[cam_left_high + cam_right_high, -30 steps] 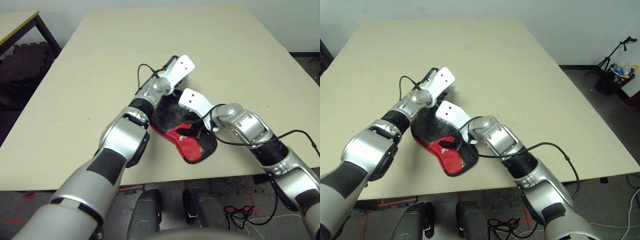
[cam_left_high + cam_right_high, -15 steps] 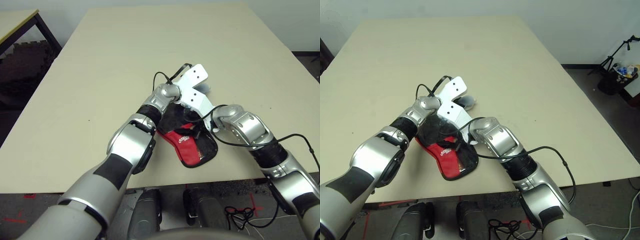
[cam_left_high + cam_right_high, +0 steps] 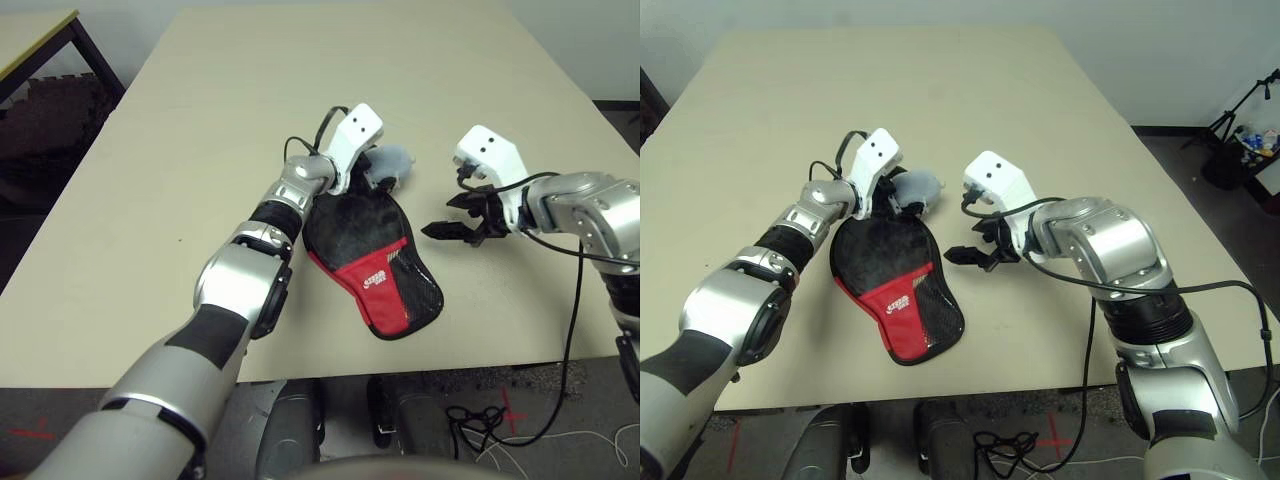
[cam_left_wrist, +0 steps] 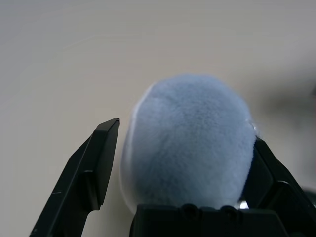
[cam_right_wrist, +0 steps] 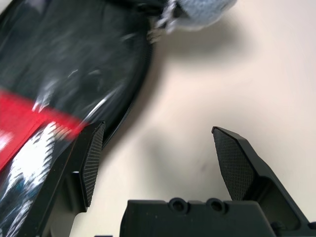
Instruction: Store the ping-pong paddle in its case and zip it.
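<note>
The case [image 3: 372,262] lies flat on the tabletop [image 3: 200,120], closed round the paddle; soft fabric over a stiff, light blade; best pinched at its zipper edge; both jaws spread, the left gripper [image 4: 180,163] straddling a grey soft lump [image 4: 190,148], the right gripper [image 3: 462,222] empty just beside the case.

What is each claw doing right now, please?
Left claw: open, its fingers standing either side of the small grey soft lump, not clamped on it.
Right claw: open, empty, above the beige table.

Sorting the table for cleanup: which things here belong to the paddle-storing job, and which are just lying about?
Job: the case, flat on the table.
Job too: the grey soft lump on the zipper pull, past the case's round end, between the fingers of the left tool.
Lying about: nothing on the table.
</note>
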Controlling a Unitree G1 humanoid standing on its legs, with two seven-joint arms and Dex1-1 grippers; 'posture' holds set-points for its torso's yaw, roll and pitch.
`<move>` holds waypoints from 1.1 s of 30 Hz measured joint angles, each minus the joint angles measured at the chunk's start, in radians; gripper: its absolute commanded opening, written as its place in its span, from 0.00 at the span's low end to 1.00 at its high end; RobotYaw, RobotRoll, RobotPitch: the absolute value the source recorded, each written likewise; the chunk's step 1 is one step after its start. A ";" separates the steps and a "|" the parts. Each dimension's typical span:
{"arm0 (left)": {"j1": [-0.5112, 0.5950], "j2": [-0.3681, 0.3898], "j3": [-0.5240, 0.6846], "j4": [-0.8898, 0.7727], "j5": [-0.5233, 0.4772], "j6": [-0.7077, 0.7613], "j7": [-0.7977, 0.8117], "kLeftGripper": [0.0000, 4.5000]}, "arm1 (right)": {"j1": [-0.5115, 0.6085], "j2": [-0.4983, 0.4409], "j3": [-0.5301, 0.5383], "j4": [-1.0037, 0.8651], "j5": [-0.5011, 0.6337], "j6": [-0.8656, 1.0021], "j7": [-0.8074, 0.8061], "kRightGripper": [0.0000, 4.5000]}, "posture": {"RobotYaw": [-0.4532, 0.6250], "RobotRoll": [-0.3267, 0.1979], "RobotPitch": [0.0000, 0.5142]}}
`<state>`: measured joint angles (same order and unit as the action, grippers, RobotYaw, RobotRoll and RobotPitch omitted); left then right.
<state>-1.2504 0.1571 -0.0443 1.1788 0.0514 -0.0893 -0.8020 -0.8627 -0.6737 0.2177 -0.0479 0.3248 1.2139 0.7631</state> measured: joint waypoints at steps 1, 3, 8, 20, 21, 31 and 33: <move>-0.005 0.004 0.004 -0.014 -0.012 0.014 -0.014 0.99 | -0.008 0.012 0.002 0.028 -0.013 -0.023 -0.010 1.00 | 0.41 0.62 0.23; -0.005 0.026 0.019 -0.062 -0.038 0.060 -0.056 0.99 | -0.045 0.054 0.005 0.115 -0.042 -0.080 -0.035 1.00 | 0.42 0.62 0.23; 0.024 0.059 0.024 -0.222 -0.085 0.175 -0.146 0.99 | -0.137 0.092 0.016 0.267 -0.105 -0.186 -0.054 1.00 | 0.45 0.62 0.22; 0.126 0.116 -0.312 -0.209 0.230 -0.210 -0.060 0.99 | -0.140 0.082 0.054 0.334 -0.171 -0.222 -0.005 1.00 | 0.39 0.62 0.25; 0.125 0.116 -0.332 -0.183 0.255 -0.243 -0.049 0.99 | -0.138 0.081 0.054 0.333 -0.172 -0.222 -0.006 1.00 | 0.39 0.62 0.25; 0.062 0.098 -0.295 -0.126 0.202 -0.225 -0.188 0.99 | -0.149 0.125 0.019 0.377 -0.183 -0.242 -0.057 1.00 | 0.38 0.62 0.24; 0.094 0.101 -0.289 -0.168 0.178 -0.155 -0.252 0.99 | -0.179 0.148 0.000 0.438 -0.191 -0.284 -0.082 1.00 | 0.39 0.62 0.24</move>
<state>-1.1560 0.2579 -0.3332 1.0112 0.2299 -0.2439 -1.0545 -1.0419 -0.5262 0.2173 0.3897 0.1337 0.9298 0.6808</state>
